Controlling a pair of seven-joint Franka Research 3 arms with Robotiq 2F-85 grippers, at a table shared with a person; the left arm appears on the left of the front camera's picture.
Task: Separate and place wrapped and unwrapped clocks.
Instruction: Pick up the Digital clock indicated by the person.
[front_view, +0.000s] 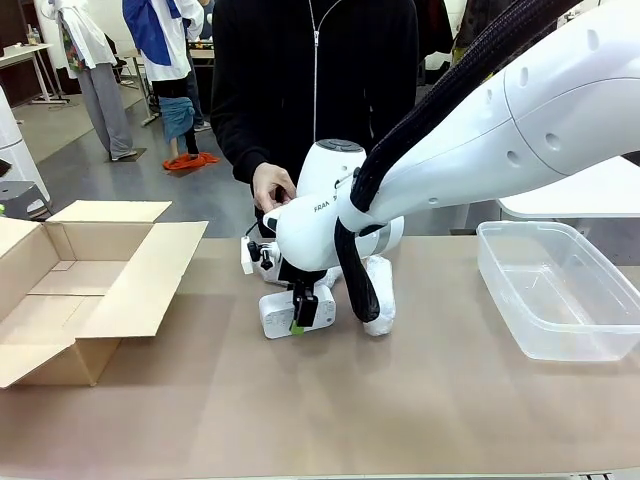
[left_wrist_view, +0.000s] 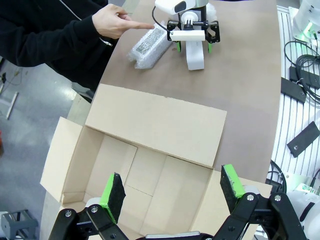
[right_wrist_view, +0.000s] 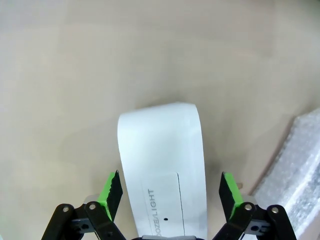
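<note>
The bare white clock (right_wrist_view: 162, 150) lies on the table between the open fingers of my right gripper (right_wrist_view: 170, 187), with a gap on each side. From the front, that gripper (front_view: 300, 316) stands low over the same clock (front_view: 275, 312). A wrapped clock (front_view: 380, 298) lies just to its right. In the left wrist view a crinkly wrapped clock (left_wrist_view: 147, 47) lies beside the bare clock (left_wrist_view: 195, 57) and the right gripper (left_wrist_view: 192, 42), and the person's hand (left_wrist_view: 117, 22) points at it. My left gripper (left_wrist_view: 172, 192) hangs open over the cardboard box (left_wrist_view: 150, 125).
The open cardboard box (front_view: 100, 290) sits at the table's left with its flaps spread. A clear plastic tub (front_view: 560, 290) stands at the right. The person stands at the far edge behind the clocks. Brown tabletop lies bare in front.
</note>
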